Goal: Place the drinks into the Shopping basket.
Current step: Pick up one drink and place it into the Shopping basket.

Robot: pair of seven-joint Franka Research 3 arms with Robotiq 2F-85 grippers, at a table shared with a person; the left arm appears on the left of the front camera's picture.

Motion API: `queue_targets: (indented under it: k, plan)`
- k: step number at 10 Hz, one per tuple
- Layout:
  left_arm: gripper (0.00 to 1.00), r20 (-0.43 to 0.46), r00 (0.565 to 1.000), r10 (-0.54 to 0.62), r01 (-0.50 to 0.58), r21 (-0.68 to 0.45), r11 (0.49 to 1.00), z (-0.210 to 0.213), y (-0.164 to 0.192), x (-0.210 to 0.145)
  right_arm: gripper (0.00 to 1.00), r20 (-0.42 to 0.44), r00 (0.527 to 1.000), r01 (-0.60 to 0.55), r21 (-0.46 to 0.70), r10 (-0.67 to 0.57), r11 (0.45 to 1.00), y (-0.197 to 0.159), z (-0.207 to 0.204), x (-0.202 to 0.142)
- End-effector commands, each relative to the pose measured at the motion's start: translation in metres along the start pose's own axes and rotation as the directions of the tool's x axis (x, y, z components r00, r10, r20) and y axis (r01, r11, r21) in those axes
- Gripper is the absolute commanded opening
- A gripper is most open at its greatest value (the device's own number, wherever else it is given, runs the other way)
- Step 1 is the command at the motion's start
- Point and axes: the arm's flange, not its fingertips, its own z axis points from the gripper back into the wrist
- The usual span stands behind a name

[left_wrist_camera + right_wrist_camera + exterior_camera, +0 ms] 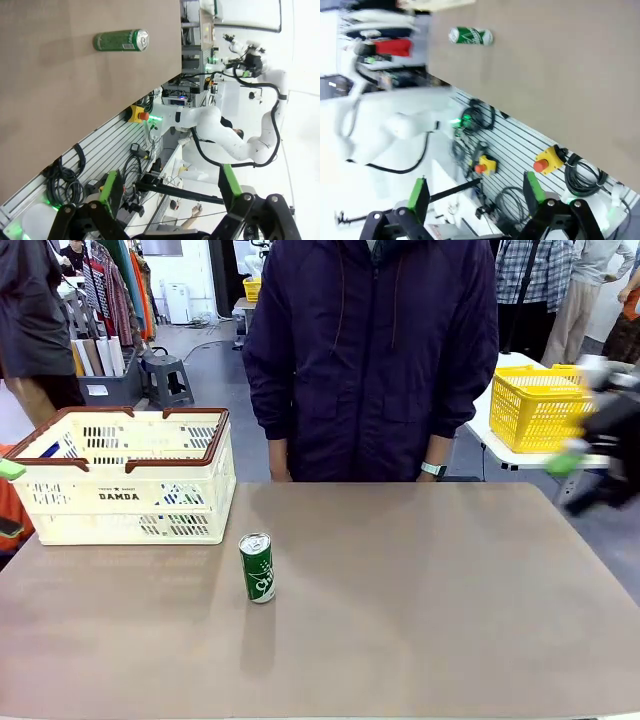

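One green drink can (257,567) with a silver top stands upright on the brown table, left of the middle. It lies sideways in the left wrist view (121,40) and in the right wrist view (470,36), far from both grippers. The cream Shopping basket (125,502) with a brown rim stands at the table's back left, behind the can. My left gripper (167,200) is open and holds nothing; one of its green pads (10,468) shows beside the basket. My right gripper (476,200), also open and holding nothing, is a blur off the table's right side (585,465).
A person in a dark jacket (370,360) stands at the far edge, arms hanging. A yellow mesh basket (540,405) sits on another table at the back right. Bare tabletop (420,590) spreads to the right of the can. Cables and a red stop button (543,163) hang below the near edge.
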Motion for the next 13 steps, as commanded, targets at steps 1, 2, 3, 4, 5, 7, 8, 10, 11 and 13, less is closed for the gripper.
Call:
queue_targets:
  k: [1,2,3,4,5,7,8,10,11,13]
  plan:
    - [1.0,-0.012,1.0,0.0,0.0,0.002,1.0,0.002,-0.002,-0.004,1.0,0.097,0.995,-0.051,0.226,0.03,0.973,-0.055,0.048,-0.009]
    - [1.0,-0.012,1.0,0.0,0.0,0.002,1.0,0.002,-0.002,-0.004,1.0,0.13,0.988,-0.121,0.31,0.084,0.943,-0.076,0.058,-0.025]
    - [1.0,-0.012,1.0,0.0,0.0,0.002,1.0,0.002,-0.002,-0.004,1.0,0.154,0.984,-0.144,0.354,0.095,0.924,-0.095,0.062,-0.035]
    - [1.0,-0.012,1.0,0.0,0.0,0.002,1.0,0.002,-0.002,-0.004,1.0,0.161,0.982,-0.146,0.317,0.098,0.937,-0.109,0.053,-0.035]
    - [1.0,-0.012,1.0,0.0,0.0,0.002,1.0,0.002,-0.002,-0.004,1.0,0.176,0.984,-0.085,0.285,0.035,0.955,-0.091,0.067,-0.055]
    - [1.0,-0.012,1.0,0.0,0.0,0.002,1.0,0.002,-0.002,-0.004,1.0,0.176,0.984,-0.085,0.285,0.035,0.955,-0.091,0.067,-0.055]
    - [1.0,-0.012,1.0,0.0,0.0,0.002,1.0,0.002,-0.002,-0.004,1.0,0.176,0.984,-0.085,0.285,0.035,0.955,-0.091,0.067,-0.055]
    - [1.0,0.0,1.0,0.0,0.0,0.0,1.0,0.0,0.0,0.0,1.0,0.176,0.984,-0.085,0.285,0.035,0.955,-0.091,0.067,-0.055]
    - [1.0,-0.031,0.999,0.037,-0.033,0.122,0.992,-0.018,-0.056,0.009,1.0,0.176,0.984,-0.085,0.285,0.035,0.955,-0.091,0.067,-0.055]
    - [1.0,-0.136,0.973,0.185,-0.104,0.459,0.882,-0.109,-0.166,0.056,1.0,0.176,0.984,-0.085,0.285,0.035,0.955,-0.091,0.067,-0.055]
